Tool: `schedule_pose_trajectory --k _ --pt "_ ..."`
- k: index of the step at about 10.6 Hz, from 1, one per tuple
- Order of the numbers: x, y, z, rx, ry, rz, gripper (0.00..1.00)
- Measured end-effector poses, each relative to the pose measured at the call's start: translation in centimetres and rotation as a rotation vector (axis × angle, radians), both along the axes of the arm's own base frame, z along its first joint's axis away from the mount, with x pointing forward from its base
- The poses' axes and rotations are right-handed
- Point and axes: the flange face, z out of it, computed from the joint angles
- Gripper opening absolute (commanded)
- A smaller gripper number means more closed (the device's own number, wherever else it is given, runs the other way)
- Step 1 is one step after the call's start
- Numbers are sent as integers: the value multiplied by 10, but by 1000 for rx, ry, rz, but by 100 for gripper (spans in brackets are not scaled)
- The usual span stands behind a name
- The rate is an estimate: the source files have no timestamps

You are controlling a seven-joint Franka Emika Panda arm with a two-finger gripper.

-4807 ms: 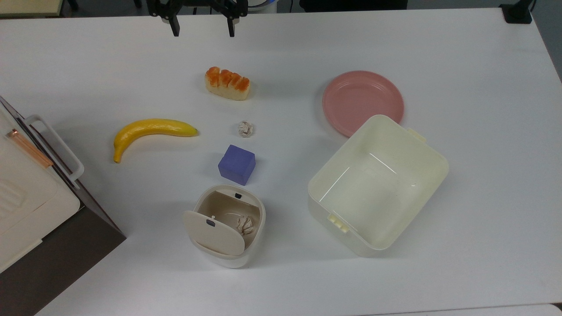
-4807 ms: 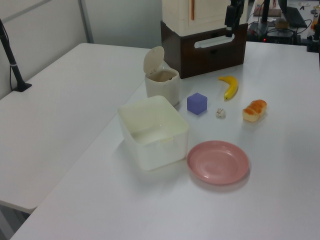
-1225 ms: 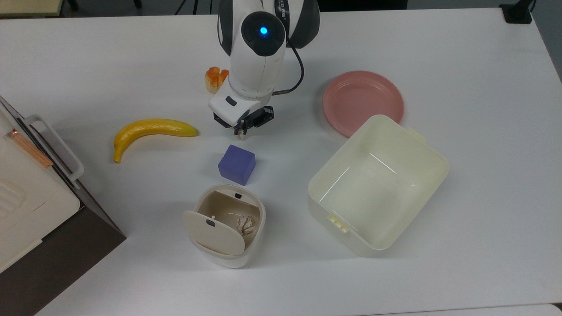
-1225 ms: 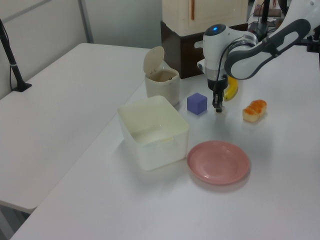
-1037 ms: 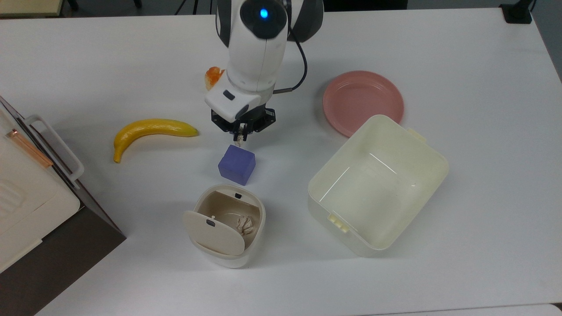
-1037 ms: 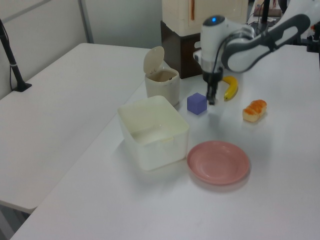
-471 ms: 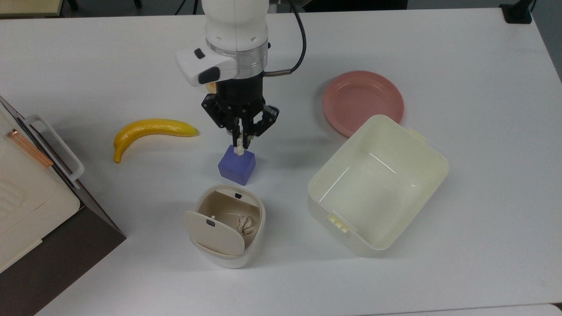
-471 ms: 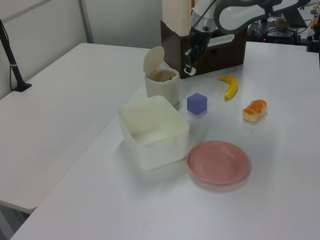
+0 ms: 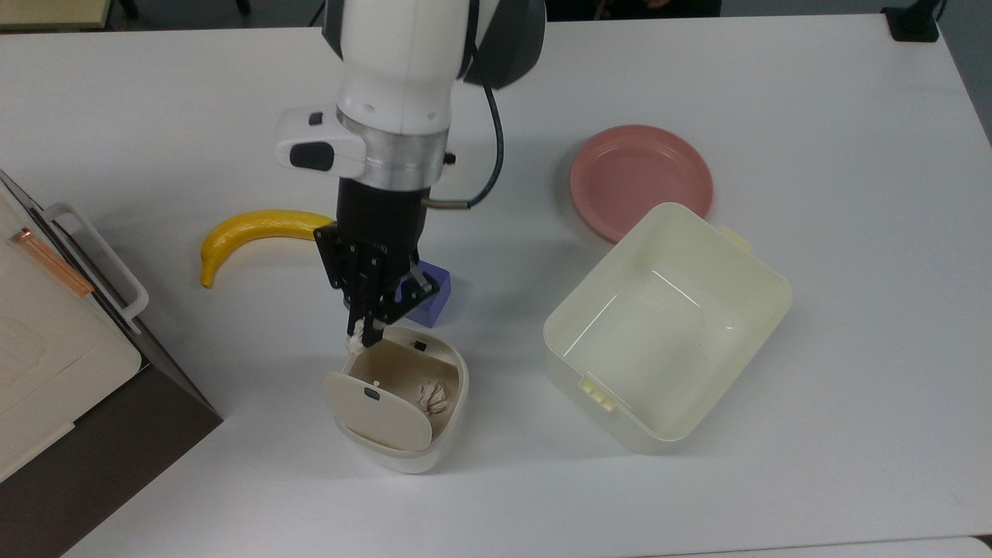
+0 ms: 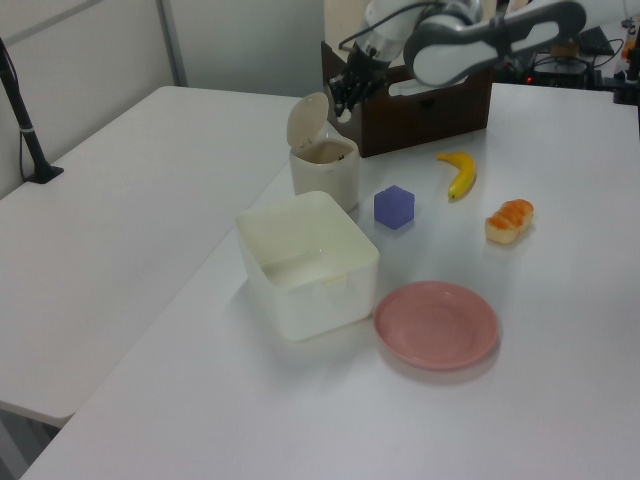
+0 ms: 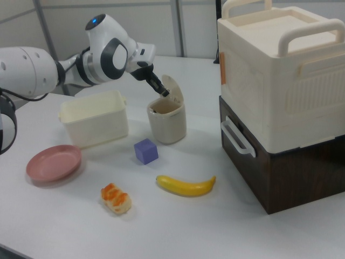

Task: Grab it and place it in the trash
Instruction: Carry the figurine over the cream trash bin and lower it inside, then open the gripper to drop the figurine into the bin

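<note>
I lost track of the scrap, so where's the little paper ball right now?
The paper ball is pinched in the gripper, held above the open beige bin at the rim nearest the purple cube in the top view.

A white table (image 9: 775, 77) carries all items. Resting directly on it in the top view: a yellow banana (image 9: 248, 232), a purple cube (image 9: 430, 298) partly hidden by the arm, a beige bin (image 9: 403, 403) with its flap lid raised, a cream rectangular tub (image 9: 763, 302), and a pink plate (image 9: 639, 174) just beside the tub. A glazed bread piece (image 10: 509, 221) is seen near the banana in the left view. A cream-and-brown stacked box (image 11: 280, 108) stands at the top view's left edge.
</note>
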Motion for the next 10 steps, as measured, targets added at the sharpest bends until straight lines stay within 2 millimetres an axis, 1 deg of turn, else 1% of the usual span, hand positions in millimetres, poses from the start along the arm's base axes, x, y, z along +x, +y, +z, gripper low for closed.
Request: schedule_pose_trajectory --k 1,2,3,5,8,9,10 --pt "4 4 -10 -33 -10 -8 29" --pt "5 9 -18 -52 -7 -5 76" --pt "6 13 -23 -57 -2 0 100" --pt "6 16 -25 -61 1 6 100" --pt "6 28 -26 -61 1 27 100" --pt "5 30 -28 -75 26 46 100" --pt "-1 34 -35 -121 102 114 100"
